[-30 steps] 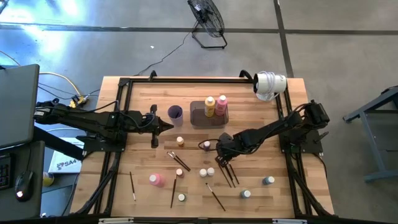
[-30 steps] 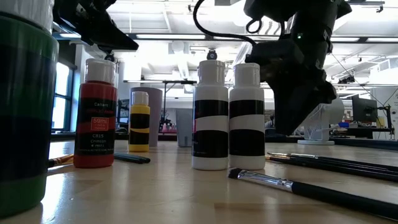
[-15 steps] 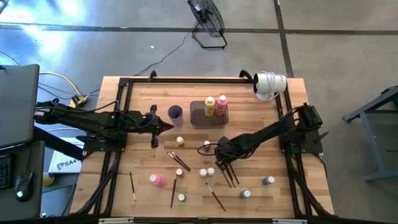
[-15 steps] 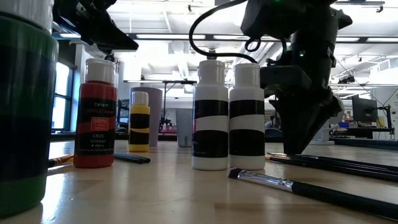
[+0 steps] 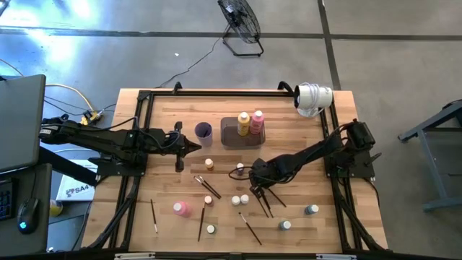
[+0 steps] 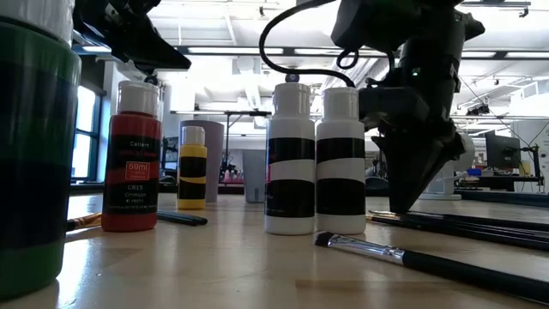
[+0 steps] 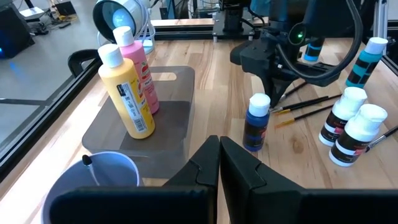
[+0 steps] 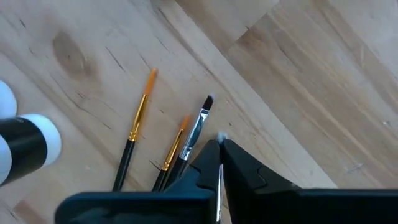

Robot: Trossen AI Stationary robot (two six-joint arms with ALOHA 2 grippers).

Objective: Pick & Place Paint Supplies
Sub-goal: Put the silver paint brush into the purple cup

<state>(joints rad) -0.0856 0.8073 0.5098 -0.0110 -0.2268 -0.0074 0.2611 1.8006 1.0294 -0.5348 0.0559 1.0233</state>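
My right gripper (image 5: 254, 189) points down at a cluster of thin dark-handled paintbrushes (image 5: 264, 204) on the wooden table, and it is shut on one of them. In the right wrist view, three other brushes (image 8: 185, 134) lie just beside its fingers. Small white-capped bottles (image 5: 240, 199) stand close by on the table. A yellow bottle (image 5: 244, 121) and a pink bottle (image 5: 258, 120) stand upright in the dark grey tray (image 5: 229, 135). My left gripper (image 5: 196, 148) hovers shut near the purple cup (image 5: 203, 131), holding nothing. My right gripper pinches one paintbrush between its two fingers near the bristle end, with the pale tip (image 8: 221, 136) poking out just past the fingertips. The fingers come from above, pointing steeply down, one on each side of the brush. The brush seems to lie on the table.
A pink bottle (image 5: 181, 209) and more brushes (image 5: 202, 220) lie at the near left. A blue bottle (image 7: 256, 121) stands between the tray and my right gripper. Small bottles (image 5: 312, 209) stand near right. A white round device (image 5: 313, 97) sits at the far right corner.
My right gripper has come down onto the brush cluster until its fingertips reached the table, then shut on one brush. One brush at the cluster's right has swung a little out of line with the others.
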